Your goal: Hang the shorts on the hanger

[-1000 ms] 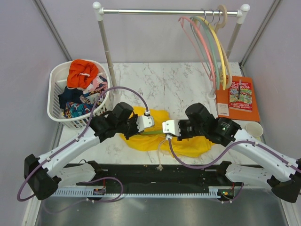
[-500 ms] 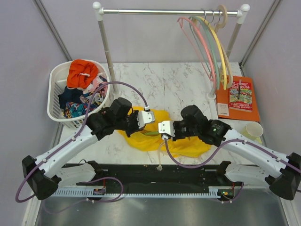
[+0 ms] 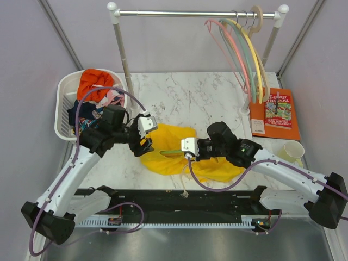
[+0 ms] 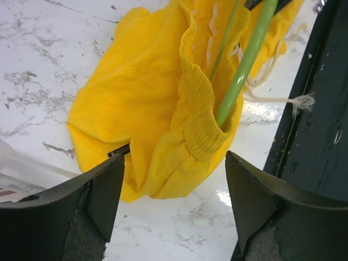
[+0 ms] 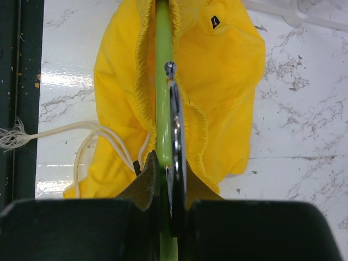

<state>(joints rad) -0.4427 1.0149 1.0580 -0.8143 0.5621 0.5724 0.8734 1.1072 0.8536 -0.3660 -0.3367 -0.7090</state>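
clamping the hanger (image 5: 162,81), the right gripper (image 5: 166,163) has it threaded into the shorts (image 4: 136,98) on the table (image 3: 185,92). the left gripper (image 4: 174,166), jaws apart, should pinch the waistband (image 4: 198,109) and draw it along.

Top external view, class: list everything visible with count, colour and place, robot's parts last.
shorts: one, bright yellow, table centre
hanger: one, light green, inside shorts' waistband
basket: one, white, rear left
clothes: several, orange-red and patterned, in basket
rail: one, white posts, back
spare hangers: several, pink, mint, yellow, rail's right end
book: one, orange, right
cup: one, pale, near book
table: one, white marble
left gripper: one, open, empty, left of shorts
right gripper: one, shut on hanger
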